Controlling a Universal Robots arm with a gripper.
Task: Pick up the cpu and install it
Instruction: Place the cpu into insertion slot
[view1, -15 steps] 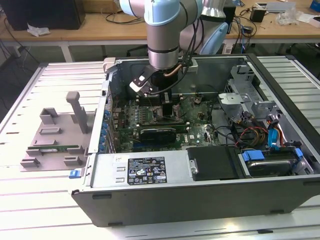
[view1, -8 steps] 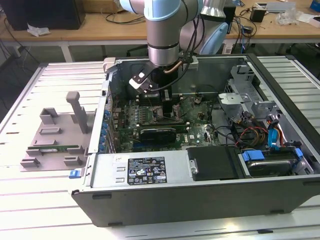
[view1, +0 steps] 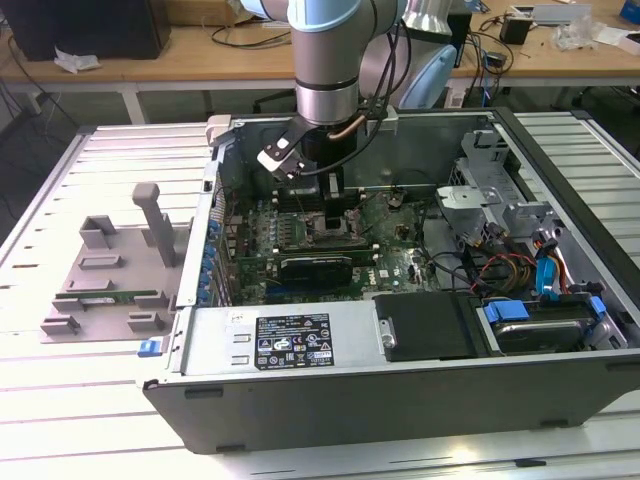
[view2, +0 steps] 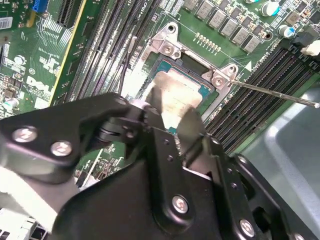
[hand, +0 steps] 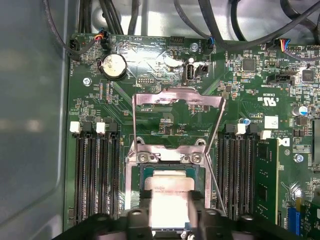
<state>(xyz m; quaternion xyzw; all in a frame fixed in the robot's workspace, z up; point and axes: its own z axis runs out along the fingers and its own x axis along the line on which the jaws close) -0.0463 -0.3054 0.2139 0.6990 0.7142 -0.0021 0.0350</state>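
The cpu (hand: 172, 192), a silver-topped square chip, lies within the open socket frame (hand: 131, 165) on the green motherboard; whether it is fully seated I cannot tell. My gripper (hand: 171, 206) reaches down over it, with one black finger near, not yet against, each of two opposite edges. In the second wrist view the fingers (view2: 161, 102) flank the cpu (view2: 175, 92) in the same way. The socket's metal load plate (hand: 177, 100) is flipped up and its thin lever (view2: 275, 92) stands out to the side. In the exterior view the gripper (view1: 333, 188) is low inside the computer case, above the socket (view1: 322, 230).
Memory slots run along both sides of the socket, one holding a green module (hand: 265, 180). A grey fixture (view1: 110, 270) with a green memory stick (view1: 110, 296) sits on the exterior view's left. The case walls (view1: 190, 300), power supply (view1: 290, 340) and drive cage (view1: 510, 225) hem in the board.
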